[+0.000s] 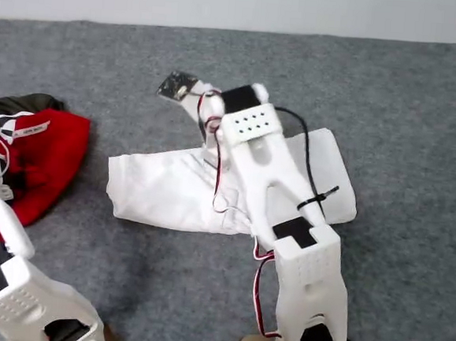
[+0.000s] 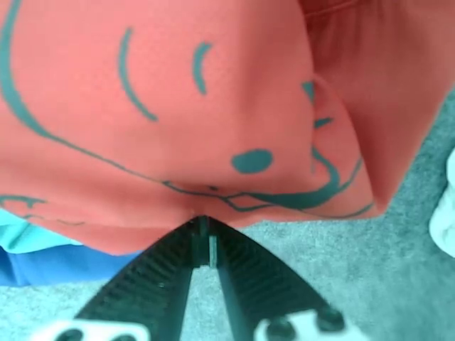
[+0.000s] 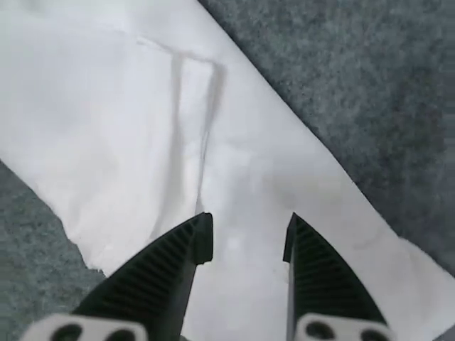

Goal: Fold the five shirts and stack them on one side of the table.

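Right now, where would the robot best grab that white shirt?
Probably at a free corner, coming down from above: the white shirt lies flat on the table, so only its border gives something to pinch. The open right gripper hangs over it.

The right arm (image 1: 282, 183) covers the middle of the white shirt (image 1: 155, 188). The red shirt (image 1: 56, 149) sits partly behind the left arm (image 1: 2, 228), and the dark garment (image 1: 16, 105) beside it runs off the edge.

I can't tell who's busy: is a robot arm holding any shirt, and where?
The left gripper hovers shut and empty over the red shirt's edge; the right gripper holds nothing.
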Controlling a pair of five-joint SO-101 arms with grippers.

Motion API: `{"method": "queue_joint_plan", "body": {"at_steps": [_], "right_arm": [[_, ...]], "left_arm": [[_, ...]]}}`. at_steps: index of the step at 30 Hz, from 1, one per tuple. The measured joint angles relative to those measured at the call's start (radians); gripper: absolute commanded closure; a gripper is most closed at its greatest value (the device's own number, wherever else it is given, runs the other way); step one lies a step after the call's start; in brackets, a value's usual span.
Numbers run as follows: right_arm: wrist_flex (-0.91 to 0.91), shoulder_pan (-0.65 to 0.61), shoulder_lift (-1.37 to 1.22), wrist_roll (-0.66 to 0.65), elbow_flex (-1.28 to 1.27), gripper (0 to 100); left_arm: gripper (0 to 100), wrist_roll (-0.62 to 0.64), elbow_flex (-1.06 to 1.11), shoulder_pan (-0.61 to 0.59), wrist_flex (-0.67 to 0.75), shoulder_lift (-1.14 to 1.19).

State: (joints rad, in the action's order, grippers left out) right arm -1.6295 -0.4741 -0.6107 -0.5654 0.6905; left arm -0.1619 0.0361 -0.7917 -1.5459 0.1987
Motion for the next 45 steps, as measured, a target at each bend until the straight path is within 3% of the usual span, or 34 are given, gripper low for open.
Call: {"method": "queue_joint_plan", "body": {"at_steps": [5, 13, 16, 19, 24, 45], "right_arm": [[-0.12, 0.094, 0.0, 0.061, 0.038, 82.6], [-0.123, 0.265, 0.018, 0.183, 0.038, 81.9], [-0.123, 0.311, 0.017, 0.23, 0.038, 74.8], [-0.123, 0.354, 0.017, 0.281, 0.038, 69.2], [-0.117, 0.413, -0.061, 0.342, 0.038, 69.0], [0.094, 0.494, -0.236, 0.353, 0.038, 69.0]], "left_arm": [[100, 0.0, -0.008, 0.035, -0.074, -0.028], [100, 0.0, -0.014, 0.206, -0.126, -0.351], [100, 0.0, -0.014, 0.249, -0.157, -0.414], [100, 0.0, -0.014, 0.25, -0.175, -0.431], [100, -0.011, -0.014, 0.203, -0.18, -0.476], [100, -0.064, -0.014, 0.198, -0.18, -0.531]]}}
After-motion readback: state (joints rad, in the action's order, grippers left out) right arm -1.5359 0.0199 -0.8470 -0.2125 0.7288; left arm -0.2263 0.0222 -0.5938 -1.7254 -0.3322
